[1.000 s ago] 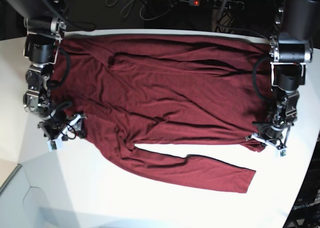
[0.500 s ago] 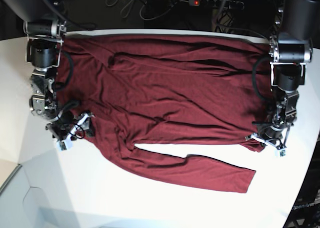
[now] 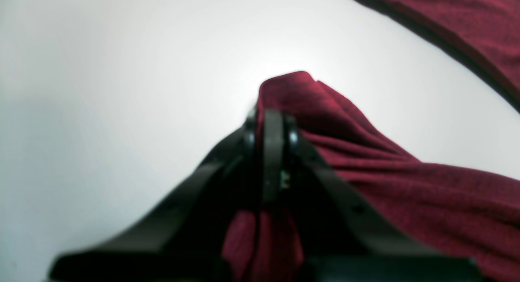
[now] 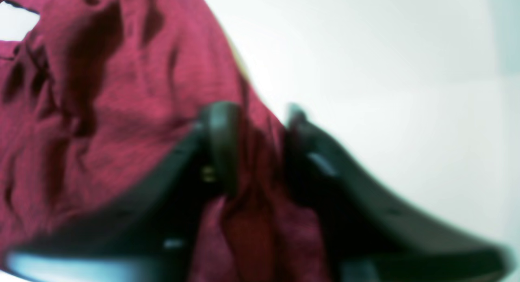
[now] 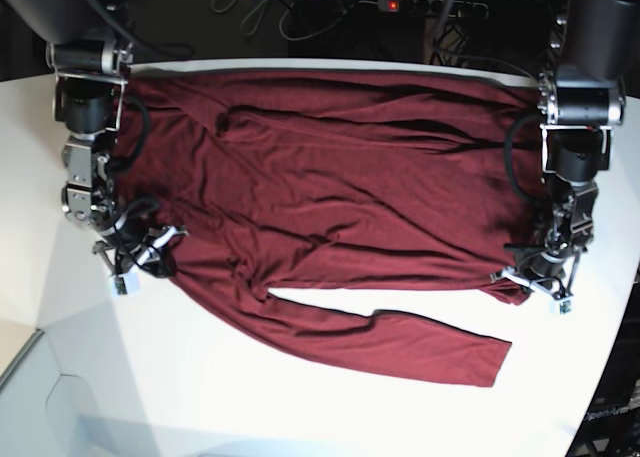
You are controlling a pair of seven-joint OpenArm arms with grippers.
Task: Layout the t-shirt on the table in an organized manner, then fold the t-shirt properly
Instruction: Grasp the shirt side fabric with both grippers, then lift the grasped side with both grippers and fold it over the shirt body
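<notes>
Across the white table [image 5: 300, 407] the t-shirt [image 5: 340, 197] lies spread with its long axis running left to right, one gripper at each end of its near edge. The left gripper [image 3: 271, 123] pinches a fold of cloth at the scene's right; the right gripper [image 4: 254, 127], at the left, has cloth between narrowed fingers, so any pull apart would run along that axis.

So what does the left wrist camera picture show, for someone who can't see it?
The left gripper is pinched shut on a bunched corner of the dark red t-shirt. Behind it lies the plain white table, with more shirt at top right.
</notes>
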